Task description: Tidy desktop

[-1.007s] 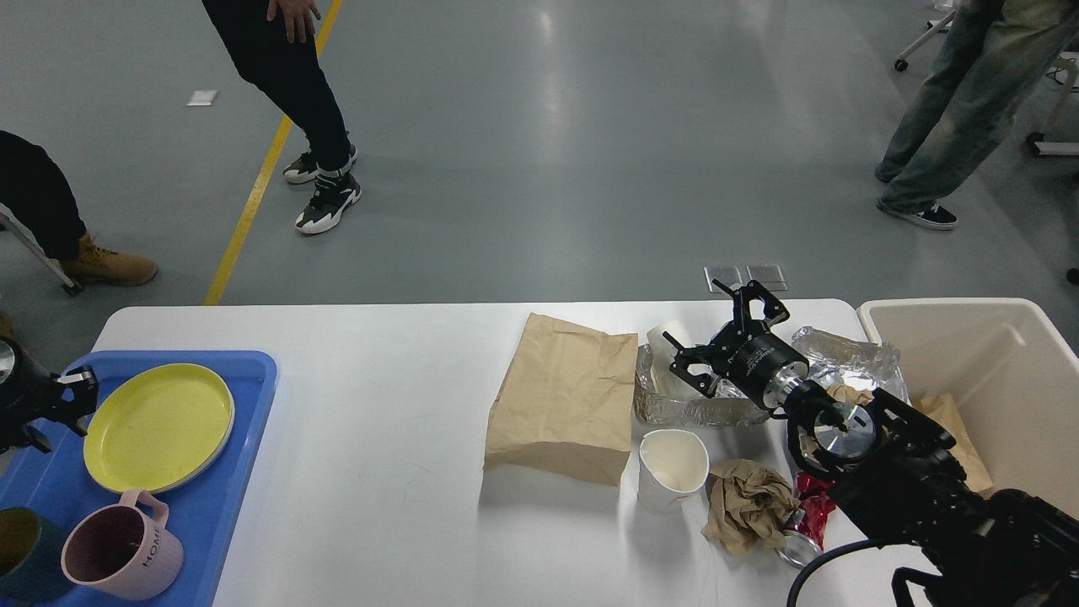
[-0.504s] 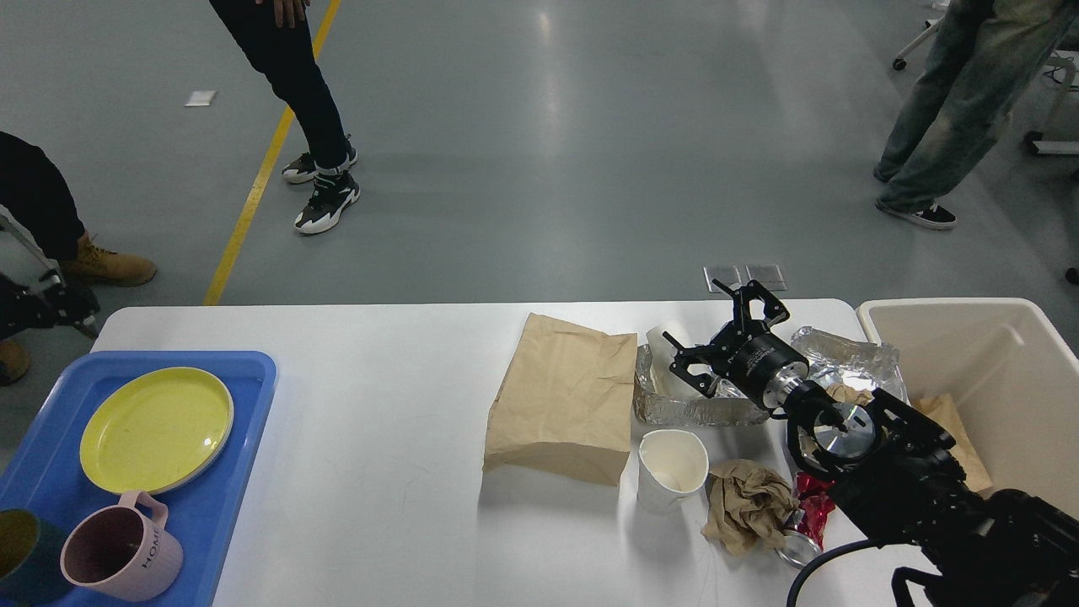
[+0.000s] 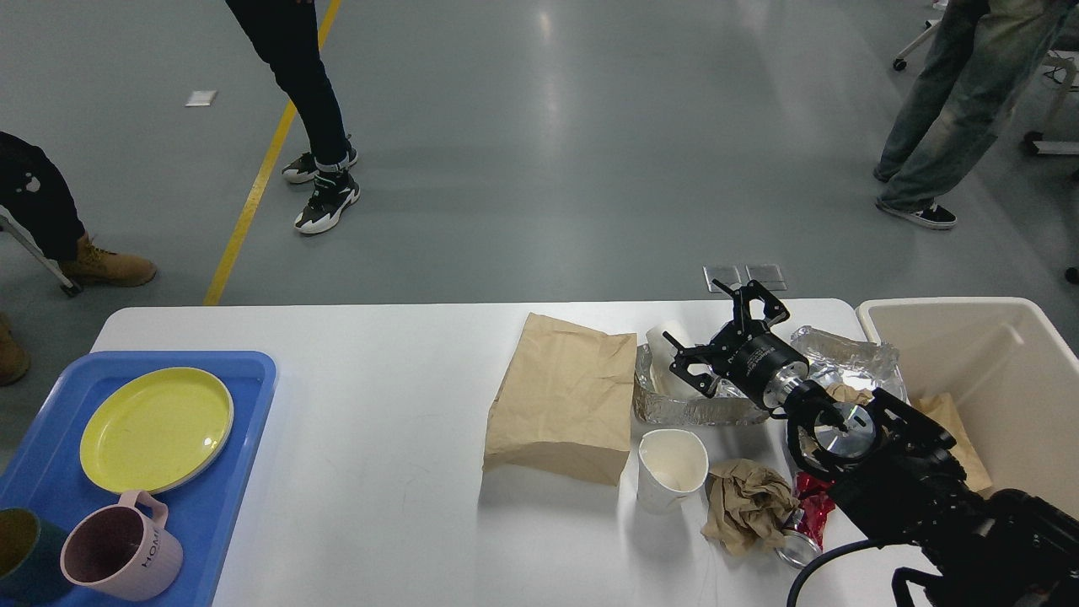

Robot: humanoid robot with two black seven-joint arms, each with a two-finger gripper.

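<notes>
The white desktop (image 3: 379, 405) carries litter on its right half: a brown paper bag (image 3: 560, 396), a foil tray (image 3: 691, 409) with a white cup (image 3: 666, 339) lying in it, an upright white paper cup (image 3: 672, 468), a crumpled brown paper (image 3: 746, 504) and a crushed red can (image 3: 795, 550). My right gripper (image 3: 725, 337) is open and empty, its fingers spread just above the foil tray beside the lying cup. My left gripper is out of view.
A beige bin (image 3: 1011, 337) at the right edge holds brown paper. More crumpled foil (image 3: 843, 352) lies beside it. A blue tray (image 3: 219, 506) at the left holds a yellow plate (image 3: 156, 426), a pink mug (image 3: 118, 548) and a dark cup (image 3: 17, 548). People stand beyond the table.
My left gripper, at the blue tray's left edge a second ago, has risen and left the view. The right arm has not moved.
</notes>
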